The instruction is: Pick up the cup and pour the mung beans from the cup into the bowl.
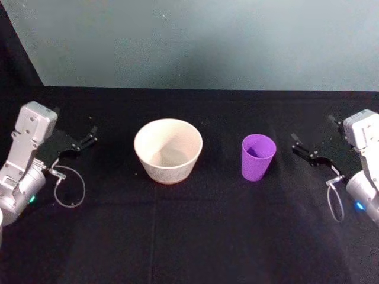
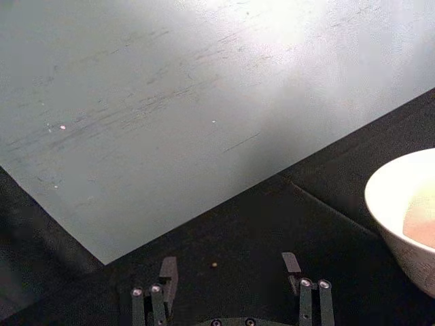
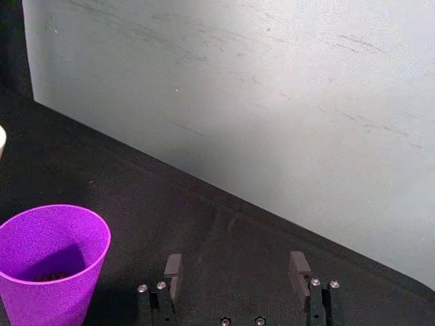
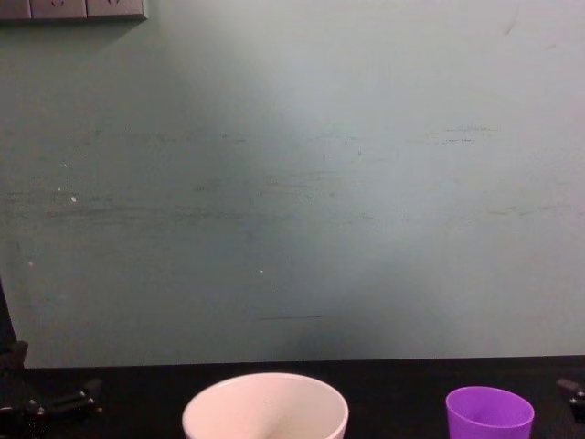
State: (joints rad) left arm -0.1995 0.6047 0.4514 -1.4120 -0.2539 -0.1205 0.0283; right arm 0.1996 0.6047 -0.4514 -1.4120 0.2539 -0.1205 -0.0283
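Note:
The purple cup [image 1: 258,157] stands upright on the black table, right of centre. In the right wrist view, dark mung beans [image 3: 49,276] lie at the bottom of the cup [image 3: 51,261]. The cream-white bowl [image 1: 169,171] stands upright to the cup's left, apart from it. My right gripper [image 1: 303,151] hovers open a short way right of the cup, with nothing between its fingers [image 3: 173,266]. My left gripper [image 1: 86,141] hovers open at the far left, well apart from the bowl [image 2: 408,217]. The chest view shows the bowl's rim [image 4: 265,395] and the cup [image 4: 489,413] low down.
A pale grey-green wall [image 1: 201,41] closes off the back of the table. Cable loops [image 1: 70,189] hang from both wrists [image 1: 336,201]. Bare black tabletop [image 1: 189,236] stretches in front of the bowl and cup.

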